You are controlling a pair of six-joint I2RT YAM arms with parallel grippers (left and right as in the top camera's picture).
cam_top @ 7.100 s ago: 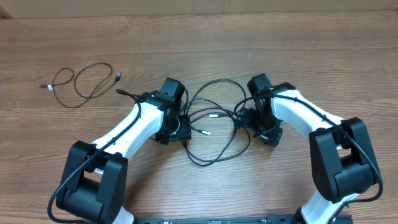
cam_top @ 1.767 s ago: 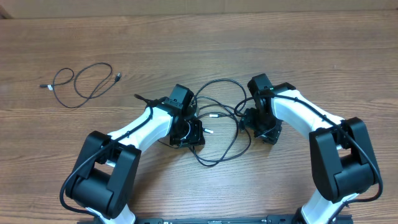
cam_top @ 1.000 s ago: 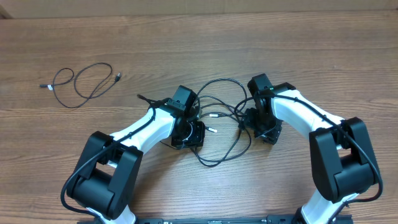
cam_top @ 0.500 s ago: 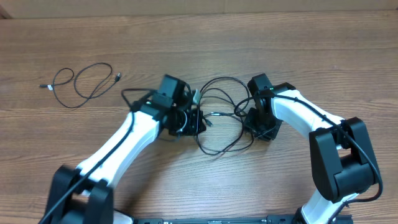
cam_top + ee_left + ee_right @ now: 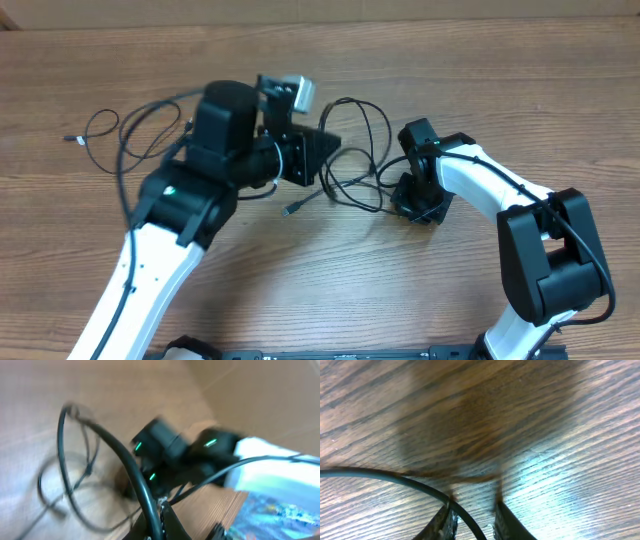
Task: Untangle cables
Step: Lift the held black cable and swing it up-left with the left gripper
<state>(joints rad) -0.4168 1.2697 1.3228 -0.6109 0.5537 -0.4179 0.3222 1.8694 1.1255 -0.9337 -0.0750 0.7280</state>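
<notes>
The tangled black cables (image 5: pixel 352 165) lie in loops between the two arms, with one plug end (image 5: pixel 290 210) trailing on the wood. My left gripper (image 5: pixel 325 143) is raised above the table and shut on a cable strand (image 5: pixel 125 465), which runs up between its fingers. In the left wrist view the left gripper (image 5: pixel 159 510) pinches that strand, blurred by motion. My right gripper (image 5: pixel 410 203) is low on the table at the tangle's right edge. In the right wrist view the right gripper (image 5: pixel 475 506) has its jaws apart, with a cable (image 5: pixel 395 480) passing between them against the left finger.
A separate thin black cable (image 5: pixel 100 135) lies looped at the far left, partly hidden by the raised left arm. A cardboard wall (image 5: pixel 400 10) borders the table's far edge. The table (image 5: pixel 500 90) is bare wood at the back right.
My left arm has lifted and shifted slightly to the right, pulling the held cable up and dragging the loops. The right jaws have narrowed round a strand.
</notes>
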